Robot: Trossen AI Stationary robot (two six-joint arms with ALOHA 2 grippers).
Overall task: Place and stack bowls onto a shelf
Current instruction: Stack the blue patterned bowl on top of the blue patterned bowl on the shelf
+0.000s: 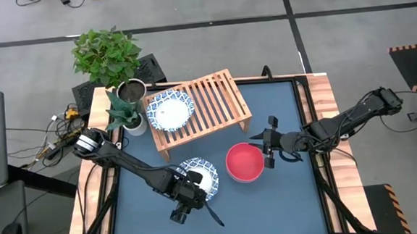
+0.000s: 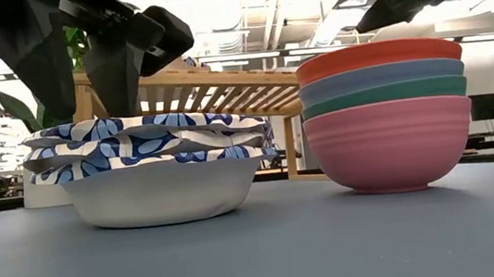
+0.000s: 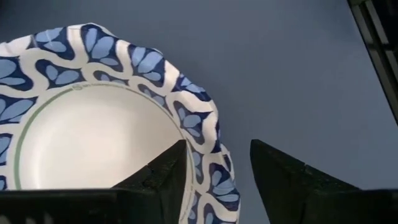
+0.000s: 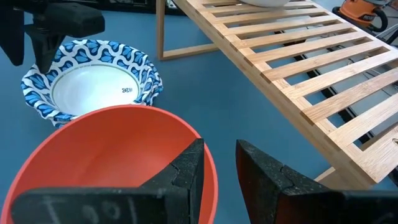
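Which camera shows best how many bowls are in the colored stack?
The low view: the stack shows side-on as four bowls, red, blue, teal, pink. The high view shows only the red top bowl, the right wrist view just its rim and inside; the left wrist view misses it.

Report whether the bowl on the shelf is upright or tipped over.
Upright. In the high view the patterned bowl sits mouth-up on the left half of the shelf, its white inside and whole blue rim showing.

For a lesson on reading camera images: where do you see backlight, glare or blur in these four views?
Low view: bright ceiling lights behind leave the arms as dark shapes above the white paper bowls with blue patterned rims. Left wrist view: the left gripper shows soft and dark at close range. High view: even light, weak shadows on the blue table mat.
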